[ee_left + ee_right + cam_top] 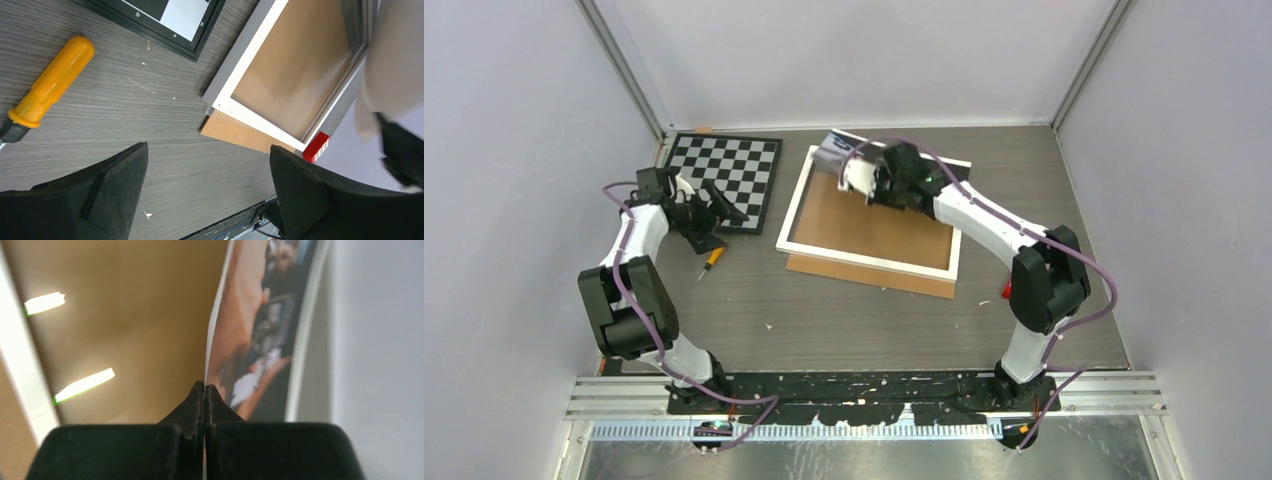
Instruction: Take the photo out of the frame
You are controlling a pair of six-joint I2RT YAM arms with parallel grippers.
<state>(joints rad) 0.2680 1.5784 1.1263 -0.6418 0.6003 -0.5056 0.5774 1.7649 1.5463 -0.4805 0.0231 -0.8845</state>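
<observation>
The frame point(796, 215) lies flat in the middle of the table, its white border around a brown inside, with a brown fibreboard panel point(874, 275) sticking out under its near edge. My right gripper point(874, 187) is over the frame's far left part, shut on one edge of the photo point(829, 152). In the right wrist view the closed gripper point(205, 387) pinches the colour print point(250, 330), which stands up from the brown board point(125, 315). My left gripper point(709, 215) is open and empty above the table, left of the frame point(250, 112).
A black-and-white checkerboard point(729, 175) lies at the far left. An orange-handled screwdriver point(711, 260) lies near the left gripper, and shows in the left wrist view point(50, 85). A small red object point(1006, 290) sits by the frame's near right corner.
</observation>
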